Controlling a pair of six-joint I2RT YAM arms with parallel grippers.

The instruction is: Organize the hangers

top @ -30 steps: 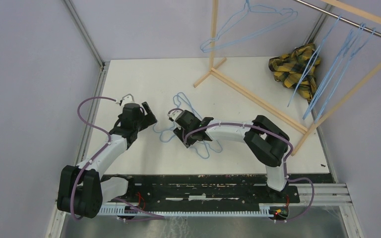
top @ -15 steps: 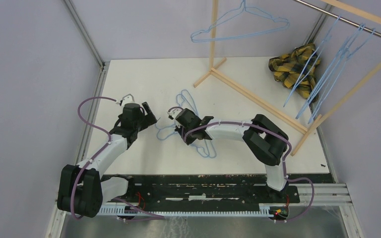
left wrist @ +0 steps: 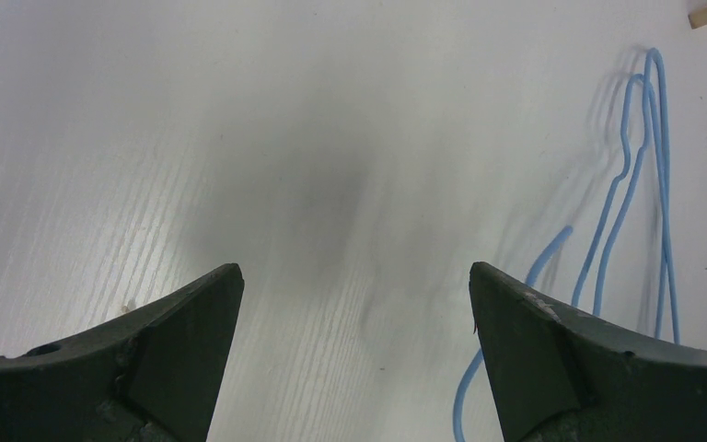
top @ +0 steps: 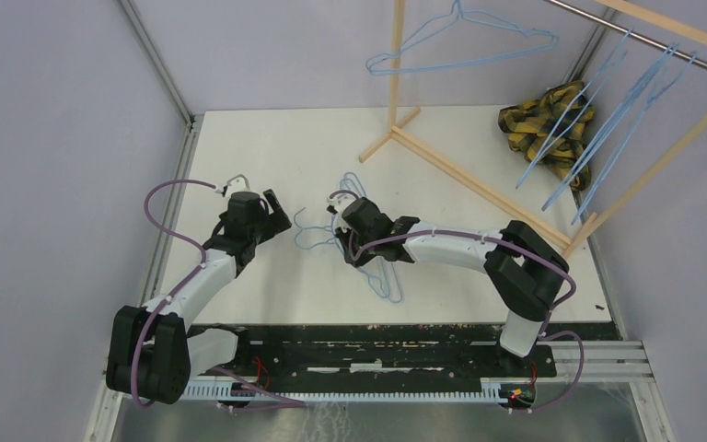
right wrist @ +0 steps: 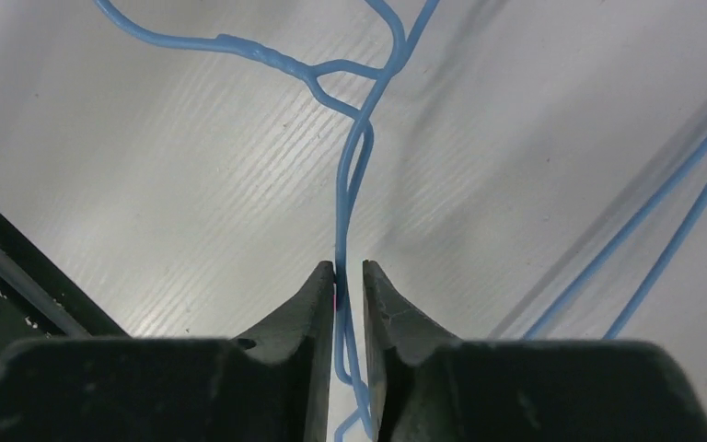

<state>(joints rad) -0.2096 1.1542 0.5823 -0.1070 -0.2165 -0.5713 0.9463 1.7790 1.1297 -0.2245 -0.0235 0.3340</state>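
left gripper (left wrist: 352, 270) agape, right gripper (right wrist: 347, 267) clamping hanger (right wrist: 342, 193)

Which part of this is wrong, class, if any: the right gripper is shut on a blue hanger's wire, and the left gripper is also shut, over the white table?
The left gripper is not shut: the left wrist view shows its jaws wide apart over the white table, nothing between them. The right gripper is indeed shut on the wire of the blue hanger.

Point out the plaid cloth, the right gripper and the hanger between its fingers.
plaid cloth (top: 529, 120): top view, middle folds.
right gripper (right wrist: 348, 269): right wrist view, between fingertips.
hanger (right wrist: 341, 212): right wrist view, wire above the fingertips.
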